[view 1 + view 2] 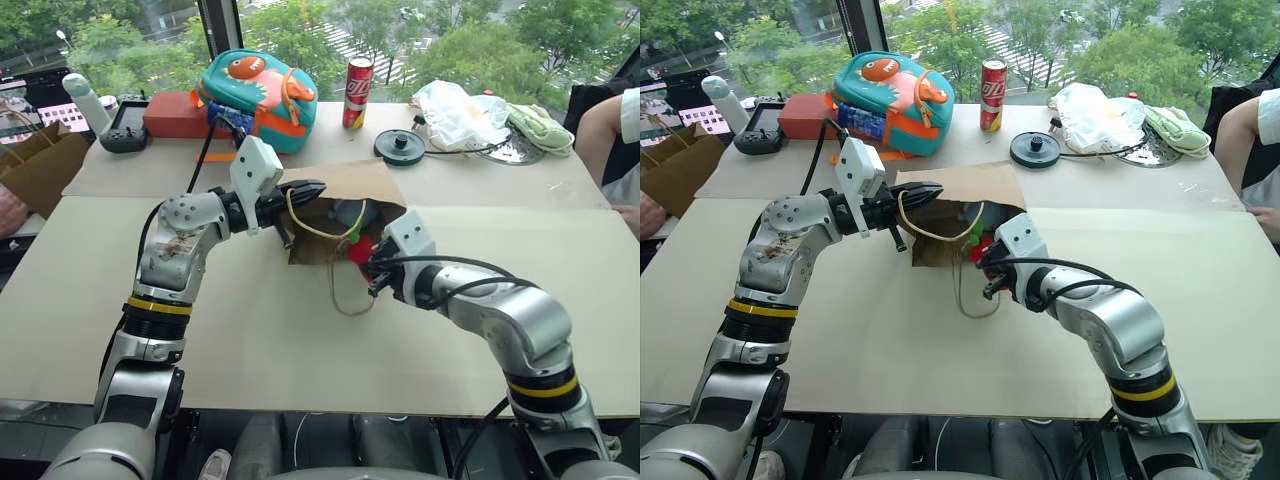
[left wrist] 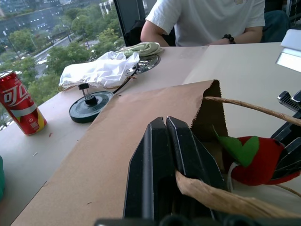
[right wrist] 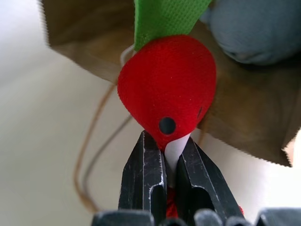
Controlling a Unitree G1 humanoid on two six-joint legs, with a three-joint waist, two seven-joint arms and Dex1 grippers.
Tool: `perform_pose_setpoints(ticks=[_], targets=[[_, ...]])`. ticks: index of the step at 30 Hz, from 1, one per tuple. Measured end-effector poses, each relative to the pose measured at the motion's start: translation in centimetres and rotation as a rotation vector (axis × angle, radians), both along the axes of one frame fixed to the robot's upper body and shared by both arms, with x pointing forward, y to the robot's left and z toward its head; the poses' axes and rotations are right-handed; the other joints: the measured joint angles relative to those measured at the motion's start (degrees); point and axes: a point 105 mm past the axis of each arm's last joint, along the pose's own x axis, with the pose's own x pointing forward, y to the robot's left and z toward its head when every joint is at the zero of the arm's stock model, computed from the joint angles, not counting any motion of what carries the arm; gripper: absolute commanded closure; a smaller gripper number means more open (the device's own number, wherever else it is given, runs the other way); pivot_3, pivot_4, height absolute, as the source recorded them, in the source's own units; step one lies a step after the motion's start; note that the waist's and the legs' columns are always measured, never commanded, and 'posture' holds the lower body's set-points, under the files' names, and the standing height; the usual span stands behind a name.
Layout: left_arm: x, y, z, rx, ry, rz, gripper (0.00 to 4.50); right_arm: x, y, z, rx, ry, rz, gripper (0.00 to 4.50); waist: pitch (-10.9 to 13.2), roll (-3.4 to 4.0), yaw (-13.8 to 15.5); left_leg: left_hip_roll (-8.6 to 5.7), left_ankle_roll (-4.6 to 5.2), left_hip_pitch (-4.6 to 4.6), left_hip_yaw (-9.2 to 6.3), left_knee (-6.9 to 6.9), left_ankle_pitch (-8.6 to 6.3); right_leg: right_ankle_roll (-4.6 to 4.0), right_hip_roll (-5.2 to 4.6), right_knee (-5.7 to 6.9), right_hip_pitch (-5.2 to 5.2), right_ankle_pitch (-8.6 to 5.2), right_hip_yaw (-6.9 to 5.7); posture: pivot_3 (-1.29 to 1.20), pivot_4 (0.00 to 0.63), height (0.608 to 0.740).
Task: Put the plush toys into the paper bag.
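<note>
Between the right gripper's [image 3: 171,162] closed jaws sits the red chili plush [image 3: 167,87], its green leaves pointing into the paper bag [image 1: 345,190]. Left gripper [image 2: 167,141] jaws are clamped on the bag's cord handle [image 2: 221,200], holding the mouth up.

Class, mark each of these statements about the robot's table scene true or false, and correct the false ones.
1. The right gripper holds the red chili-shaped plush toy. True.
2. The bluish-grey plush toy lies on the table beside the soda can. False: it lies inside the light brown kraft paper bag.
3. The left gripper is shut on the bag's upper edge. True.
4. The red soda can lies on its side. False: it stands upright.
5. The paper bag stands upright. False: it lies on its side, mouth toward the right gripper.
</note>
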Motion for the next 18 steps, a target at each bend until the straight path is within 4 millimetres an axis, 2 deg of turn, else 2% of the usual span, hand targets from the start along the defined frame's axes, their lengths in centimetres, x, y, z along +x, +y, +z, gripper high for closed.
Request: perform_pose_setpoints(ticks=[5,9,13,17,18], targets=[[-0.1,-0.4,0.0,-0.003,-0.001,-0.013,4.5,2.3,3.4,2.4,0.04,-0.065,0.013,4.29,-0.01,0.01,-0.27,0.09,0.0,0.03,-0.01,0.0,0.0,-0.03,0.1,0.09,-0.04,0.02,-0.01,0.0,0.15,0.733],[-0.2,-0.7,-0.1,0.0,0.002,-0.021,4.5,3.2,6.1,3.6,0.092,-0.076,0.019,4.29,-0.01,0.02,0.0,0.08,0.0,-0.02,-0.03,0.0,0.0,-0.05,0.06,0.11,-0.04,0.03,-0.05,0.0,0.15,0.733],[-0.2,-0.6,-0.1,0.0,0.002,-0.021,4.5,4.9,6.6,3.2,0.154,-0.06,-0.07,4.29,-0.01,0.02,0.25,-0.01,0.0,-0.05,-0.05,0.0,0.0,-0.05,-0.05,0.12,-0.02,0.03,-0.1,0.0,0.15,0.733],[-0.2,-0.8,-0.2,-0.001,0.004,-0.025,4.5,6.7,6.2,2.9,0.248,-0.064,-0.191,4.29,-0.01,0.02,0.05,0.01,0.0,-0.05,-0.05,-0.02,0.0,-0.06,-0.04,0.13,-0.06,0.04,-0.11,0.0,0.15,0.733],[-0.2,-0.8,-0.2,-0.001,0.004,-0.026,4.5,6.9,6.1,2.9,0.263,-0.068,-0.205,3.6,-0.01,0.02,-0.01,0.01,0.0,-0.05,-0.05,-0.04,0.0,-0.06,-0.04,0.13,-0.06,0.04,-0.11,0.0,0.15,0.733]])
